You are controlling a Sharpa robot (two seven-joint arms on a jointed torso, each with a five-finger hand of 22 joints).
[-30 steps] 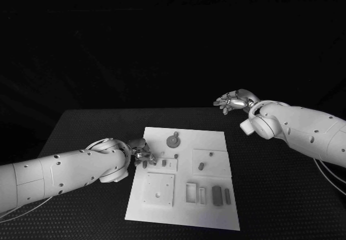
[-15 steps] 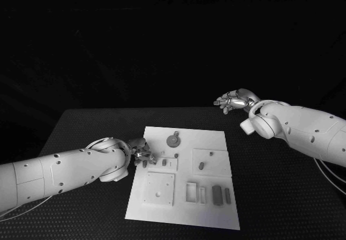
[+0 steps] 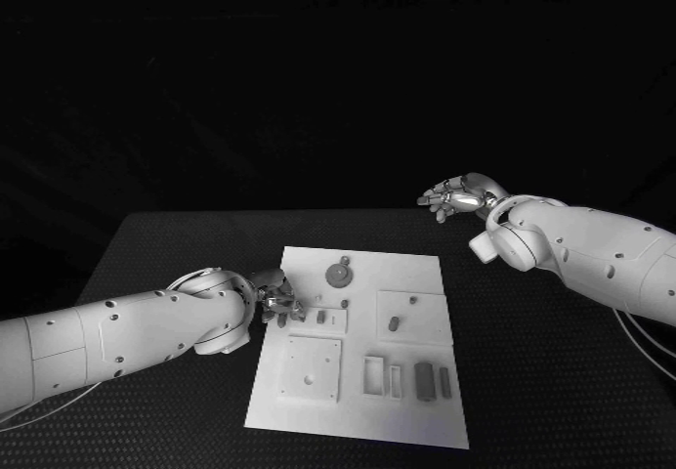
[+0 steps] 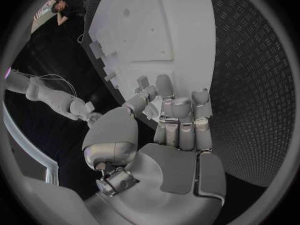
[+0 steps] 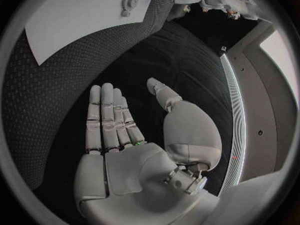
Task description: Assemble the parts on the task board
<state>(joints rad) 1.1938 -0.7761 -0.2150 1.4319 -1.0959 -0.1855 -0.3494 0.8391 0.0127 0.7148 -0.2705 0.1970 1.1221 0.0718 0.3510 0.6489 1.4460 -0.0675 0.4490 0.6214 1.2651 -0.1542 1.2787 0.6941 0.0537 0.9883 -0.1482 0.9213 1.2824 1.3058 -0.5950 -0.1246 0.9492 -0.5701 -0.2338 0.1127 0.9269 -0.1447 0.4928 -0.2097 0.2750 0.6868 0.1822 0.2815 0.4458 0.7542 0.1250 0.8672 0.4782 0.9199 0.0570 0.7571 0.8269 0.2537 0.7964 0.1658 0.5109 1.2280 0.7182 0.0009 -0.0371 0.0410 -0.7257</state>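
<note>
The white task board [image 3: 401,274] lies in the middle of the table, also visible in the left wrist view [image 4: 156,30] and the right wrist view [image 5: 81,15]. On it sit a round grey part [image 3: 338,274], an oblong part [image 3: 395,322] and upright grey pieces [image 3: 424,381] near the front. My left hand [image 3: 276,301] is at the board's left edge with fingers curled; thumb and fingertips [image 4: 164,85] pinch a small grey part [image 4: 150,93]. My right hand [image 3: 453,198] hovers beyond the board's far right corner, fingers [image 5: 106,117] straight and close together, holding nothing.
A raised square plate [image 3: 310,369] and a slotted frame [image 3: 373,376] occupy the board's front. Black textured table [image 3: 549,371] surrounds the board on all sides. My right forearm [image 3: 592,249] hangs over the table's right side.
My left hand has stayed still at the board's left edge. The right arm has not moved.
</note>
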